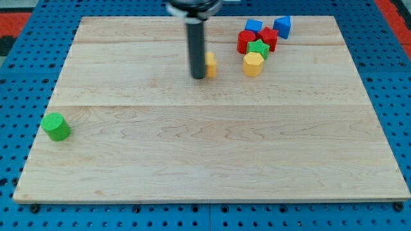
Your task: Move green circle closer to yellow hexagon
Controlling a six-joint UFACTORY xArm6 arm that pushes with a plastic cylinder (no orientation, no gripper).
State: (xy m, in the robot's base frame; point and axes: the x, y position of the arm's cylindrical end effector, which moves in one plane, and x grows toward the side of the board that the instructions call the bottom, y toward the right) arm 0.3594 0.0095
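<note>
The green circle (56, 126) sits near the board's left edge, at the view's left, alone. The yellow hexagon (253, 64) lies at the view's top right, just below a green star-like block (258, 49). My tip (198, 77) is at the top middle of the board, touching the left side of a second yellow block (210, 64) that the rod partly hides. The tip is far from the green circle and well left of the yellow hexagon.
A cluster at the top right holds red blocks (244, 42) (268, 38) and two blue blocks (253, 25) (282, 26). The wooden board (205, 160) lies on a blue perforated table.
</note>
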